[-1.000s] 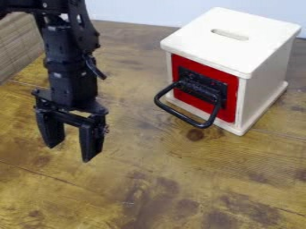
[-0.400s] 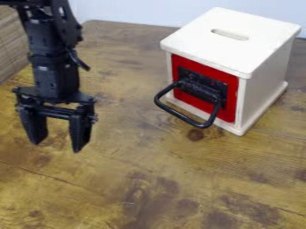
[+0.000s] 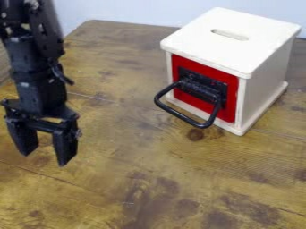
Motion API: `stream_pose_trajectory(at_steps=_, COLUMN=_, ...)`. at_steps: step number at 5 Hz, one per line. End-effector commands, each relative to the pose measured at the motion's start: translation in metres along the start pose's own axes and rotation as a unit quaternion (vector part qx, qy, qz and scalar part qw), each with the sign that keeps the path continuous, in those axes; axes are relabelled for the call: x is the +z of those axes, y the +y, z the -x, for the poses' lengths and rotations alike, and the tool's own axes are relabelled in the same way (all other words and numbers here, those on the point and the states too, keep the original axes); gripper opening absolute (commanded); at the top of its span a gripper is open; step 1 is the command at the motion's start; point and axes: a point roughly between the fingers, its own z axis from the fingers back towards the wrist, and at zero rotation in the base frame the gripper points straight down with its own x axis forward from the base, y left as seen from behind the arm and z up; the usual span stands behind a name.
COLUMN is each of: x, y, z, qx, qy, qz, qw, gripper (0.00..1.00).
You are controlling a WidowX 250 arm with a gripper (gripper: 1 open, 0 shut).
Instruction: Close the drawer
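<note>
The drawer [image 3: 205, 83] has a red front with a dark centre panel and sits in a cream wooden cube box [image 3: 233, 40] with a slot in its top, at the upper right. Its large black loop handle [image 3: 183, 109] hangs forward over the table. My gripper [image 3: 41, 149] is far to the left of the box, fingers pointing down and spread apart, open with nothing between them. Its black arm rises out of the frame at the upper left.
A worn brown wooden table [image 3: 167, 188] fills the view, with its far edge running along the top behind the box. A slatted surface shows at the far left edge.
My gripper has moved steadily left and away from the drawer, staying open. The drawer and box have not moved.
</note>
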Motion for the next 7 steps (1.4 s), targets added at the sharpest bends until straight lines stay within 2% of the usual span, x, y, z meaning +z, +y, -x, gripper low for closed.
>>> stream_pose_trajectory(at_steps=1, x=0.023, y=0.007, z=-0.015, qx=-0.021, qy=-0.044, qz=-0.016, qw=0.9987, gripper=1.0)
stream_pose_trajectory(at_steps=2, x=0.026, y=0.011, z=-0.031, qx=-0.021, qy=-0.041, qz=-0.025, qw=0.9987, gripper=1.0)
stream_pose_trajectory(at_steps=3, x=0.027, y=0.007, z=-0.027, qx=-0.007, qy=-0.036, qz=-0.021, qw=0.9991, gripper=1.0)
stream_pose_trajectory(at_steps=4, x=0.024, y=0.007, z=-0.025, qx=-0.027, qy=-0.028, qz=-0.019, qw=0.9991, gripper=0.0)
stream_pose_trajectory(at_steps=5, x=0.024, y=0.005, z=-0.024, qx=-0.049, qy=-0.024, qz=-0.017, qw=0.9984, gripper=1.0)
stream_pose_trajectory(at_steps=7, x=0.029, y=-0.022, z=-0.032, qx=-0.079, qy=-0.022, qz=-0.011, qw=0.9966, gripper=1.0)
